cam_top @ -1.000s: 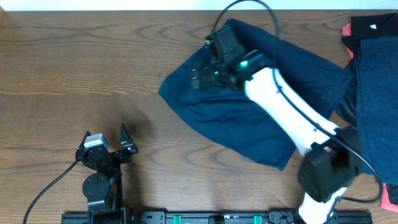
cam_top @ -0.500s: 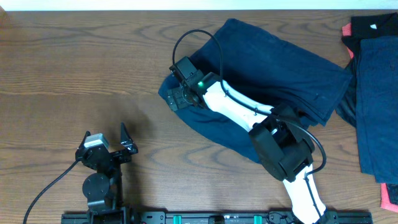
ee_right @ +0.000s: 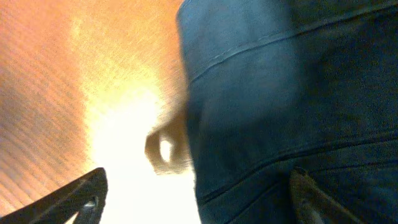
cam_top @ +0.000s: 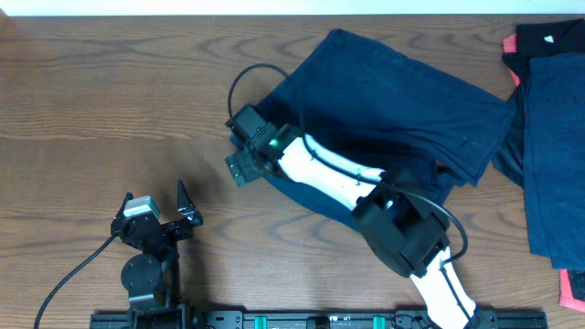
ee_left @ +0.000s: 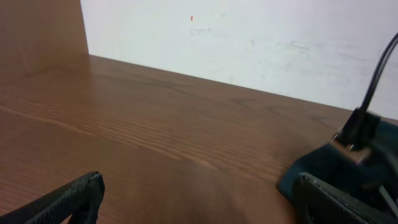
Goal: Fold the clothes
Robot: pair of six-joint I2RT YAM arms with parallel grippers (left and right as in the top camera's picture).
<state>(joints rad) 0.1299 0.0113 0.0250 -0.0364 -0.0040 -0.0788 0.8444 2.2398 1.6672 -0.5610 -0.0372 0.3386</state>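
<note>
left gripper [ee_left: 199, 200] gapes wide, one black tip low on the left, the other low on the right, bare brown table [ee_left: 155, 124] between them. far side, a white wall [ee_left: 249, 37] with a tiny red speck. a wooden panel [ee_left: 40, 31] stands at the far left. over on the right, a bunched edge of navy cloth [ee_left: 318, 164] sits on the wood just beyond the right tip, and a black cable [ee_left: 380, 76] rises above it.

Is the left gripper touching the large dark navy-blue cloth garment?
No, the left gripper is over the wooden table, apart from the large dark navy-blue cloth garment.
</note>
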